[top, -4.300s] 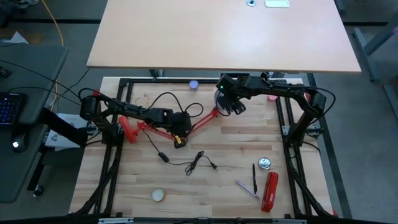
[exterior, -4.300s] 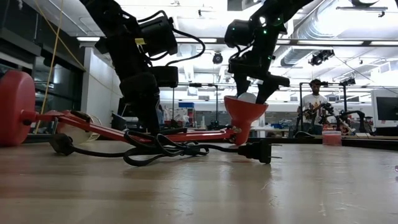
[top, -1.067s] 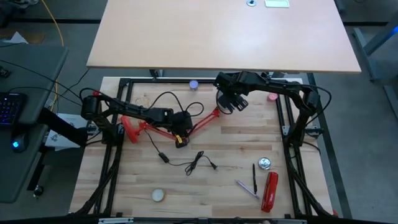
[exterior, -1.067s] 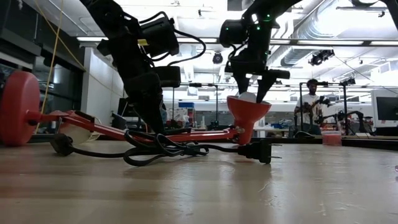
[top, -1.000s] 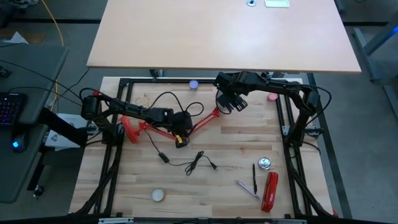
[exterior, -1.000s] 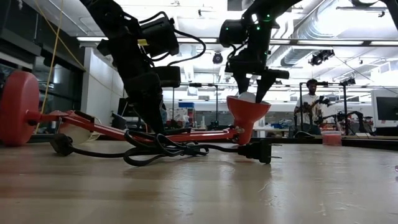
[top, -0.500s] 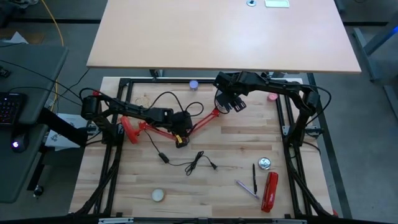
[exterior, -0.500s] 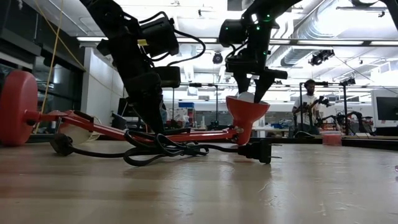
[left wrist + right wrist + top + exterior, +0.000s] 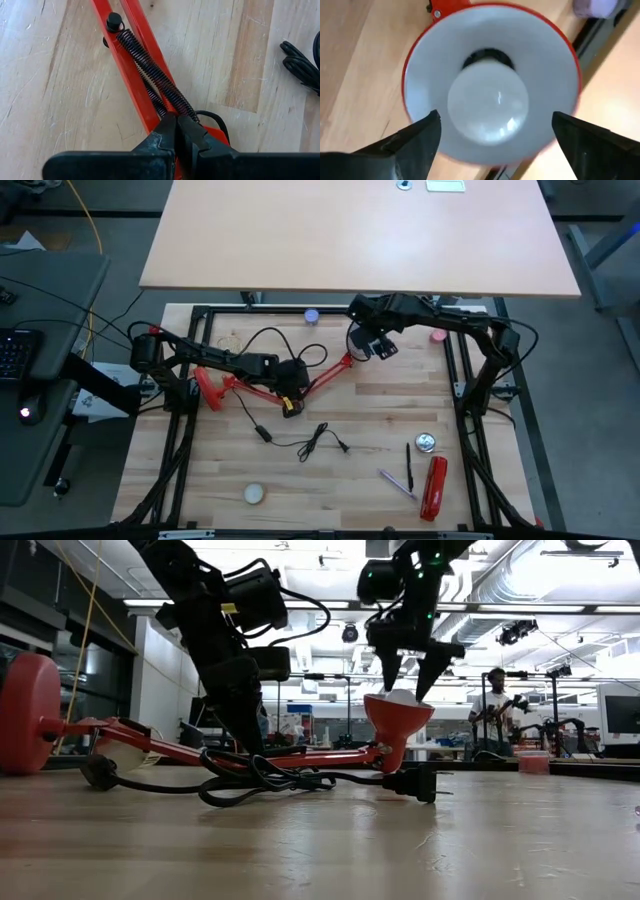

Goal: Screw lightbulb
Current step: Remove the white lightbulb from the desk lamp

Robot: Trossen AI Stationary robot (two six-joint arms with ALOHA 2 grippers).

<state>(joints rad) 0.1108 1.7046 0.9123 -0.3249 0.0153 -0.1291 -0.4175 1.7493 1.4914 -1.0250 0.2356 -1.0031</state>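
Right wrist view: right hand point(image 9: 492, 135) spread wide around lightbulb point(image 9: 487, 110), holding nothing; left hand point(image 9: 176, 131) pinches lamp arm point(image 9: 131, 65).

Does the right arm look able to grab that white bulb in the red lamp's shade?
Probably yes: the right gripper hangs open directly over the lightbulb, and nothing sits between them inside the shade.

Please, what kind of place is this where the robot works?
Most likely a robotics laboratory. Behind the wooden table there are exposed ceiling ducts, a person standing by another dark robot arm, and a keyboard on a side desk.
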